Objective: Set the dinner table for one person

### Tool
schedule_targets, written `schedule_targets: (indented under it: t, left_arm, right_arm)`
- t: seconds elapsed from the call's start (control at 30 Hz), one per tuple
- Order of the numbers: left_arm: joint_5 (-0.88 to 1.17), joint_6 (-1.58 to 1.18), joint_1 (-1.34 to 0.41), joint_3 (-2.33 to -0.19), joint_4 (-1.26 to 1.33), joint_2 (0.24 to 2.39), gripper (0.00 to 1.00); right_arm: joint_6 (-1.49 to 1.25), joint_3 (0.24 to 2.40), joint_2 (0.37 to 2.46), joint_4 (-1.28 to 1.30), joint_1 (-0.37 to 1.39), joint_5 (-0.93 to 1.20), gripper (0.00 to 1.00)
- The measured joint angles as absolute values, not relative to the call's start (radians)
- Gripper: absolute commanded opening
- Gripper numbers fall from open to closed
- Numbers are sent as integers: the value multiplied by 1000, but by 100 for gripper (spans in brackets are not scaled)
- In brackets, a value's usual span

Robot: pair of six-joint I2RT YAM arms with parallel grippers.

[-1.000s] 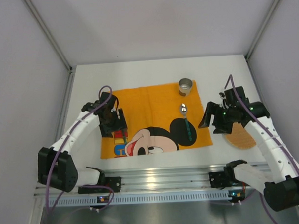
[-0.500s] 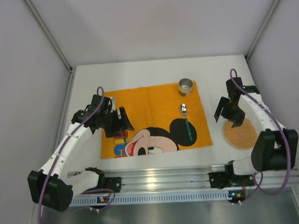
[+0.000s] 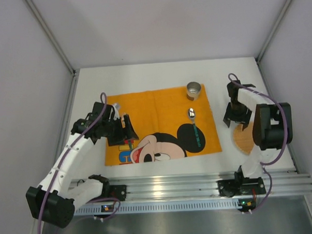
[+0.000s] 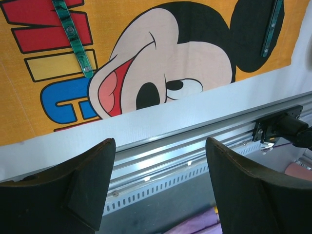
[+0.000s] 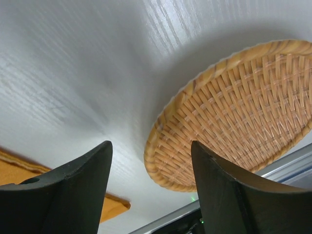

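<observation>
The white dinner table carries an orange Mickey Mouse cloth. On the cloth stand a metal cup and a spoon with a teal handle. My left gripper hovers open and empty over the cloth's left part. In the left wrist view a teal-handled utensil lies on the cloth, and the spoon's handle shows at the far right. My right gripper is open and empty just above the left rim of a woven round plate. The plate also shows in the right wrist view beyond the gripper.
The aluminium rail with the arm bases runs along the near edge. White walls enclose the table on the left, back and right. A corner of the cloth lies close to the woven plate.
My right arm has folded back towards the far right, its gripper moving right and down to the woven plate's left rim. My left gripper has shifted slightly right over the cloth.
</observation>
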State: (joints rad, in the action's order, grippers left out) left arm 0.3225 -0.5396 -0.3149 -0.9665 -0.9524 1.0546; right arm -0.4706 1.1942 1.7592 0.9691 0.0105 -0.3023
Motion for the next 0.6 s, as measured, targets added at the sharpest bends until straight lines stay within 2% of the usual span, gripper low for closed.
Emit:
schedule_targets:
  t: [0.13,0.23,0.27,0.33,0.37,0.4,0.6]
  left_arm:
    - [316,-527,-315,-966,-964,1041,80]
    - [307,-524,-315,-964,-977,1035,80]
    - [304,-524,-315,-962,-981,1031,80]
    - [298,-525,-315,-953,-987,1020,79]
    - [297,-525,-315,-948,-991,1014,80]
    - [297,-527,-315,-942,-994,1007,79]
    - [297,-549,-315,-922,-1000,975,79]
  right_arm:
    - [-466,1194,1818,945,10,-320,54]
    - [-449,1195,1838,939,11,-345,37]
    - [-444,1195,1840,940,11,-354,27]
    - [-436,1195,1840,944,10,-377,17]
    - [-436,1195,1839,948,11,-395,4]
    - [-429,1195,1839,950,11,-407,0]
    - [-394,1191,1835,958,10,-488,0]
